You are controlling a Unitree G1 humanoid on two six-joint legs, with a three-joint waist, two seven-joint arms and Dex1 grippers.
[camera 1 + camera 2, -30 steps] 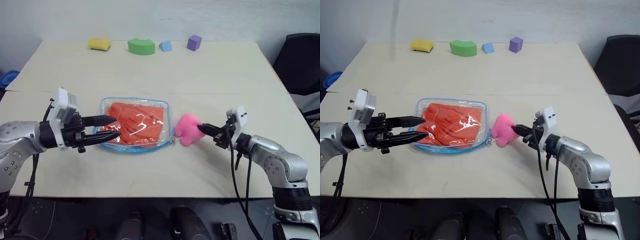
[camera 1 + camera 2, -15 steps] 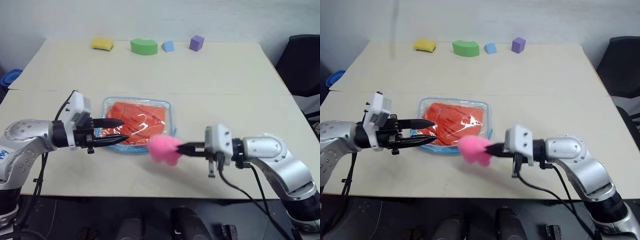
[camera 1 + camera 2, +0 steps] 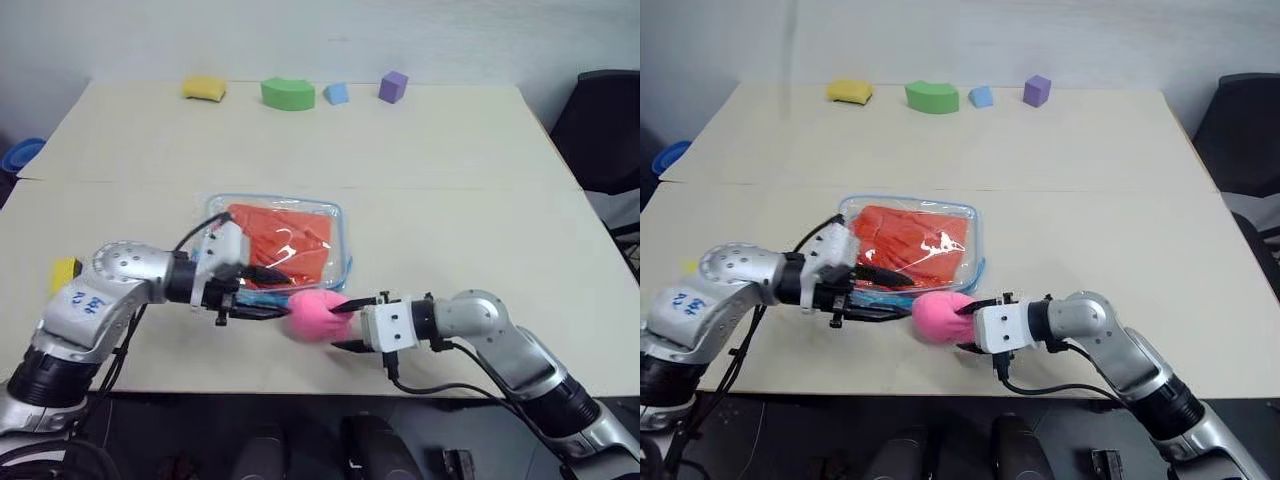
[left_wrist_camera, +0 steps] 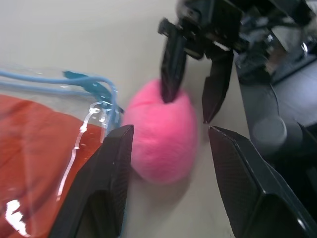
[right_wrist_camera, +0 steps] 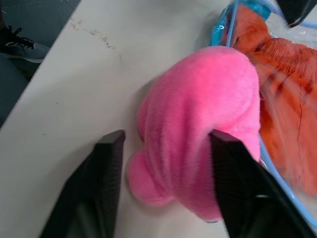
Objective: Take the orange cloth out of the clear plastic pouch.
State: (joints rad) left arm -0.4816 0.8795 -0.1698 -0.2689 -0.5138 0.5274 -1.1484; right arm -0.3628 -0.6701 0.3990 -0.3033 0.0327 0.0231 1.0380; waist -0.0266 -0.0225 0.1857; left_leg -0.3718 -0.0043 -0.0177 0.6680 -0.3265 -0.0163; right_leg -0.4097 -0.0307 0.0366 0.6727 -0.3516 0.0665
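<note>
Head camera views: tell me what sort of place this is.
Probably a lab or office test room set up for manipulation trials: a plain pale table against a bare wall, foam practice blocks lined along its far edge, and a black office chair at one side.

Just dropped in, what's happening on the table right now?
Both grippers meet at the near edge of the pouch, which lies flat with the orange cloth inside. The right gripper is open around a pink plush toy beside the pouch. The left gripper, also open, points at that toy from the other side.
</note>
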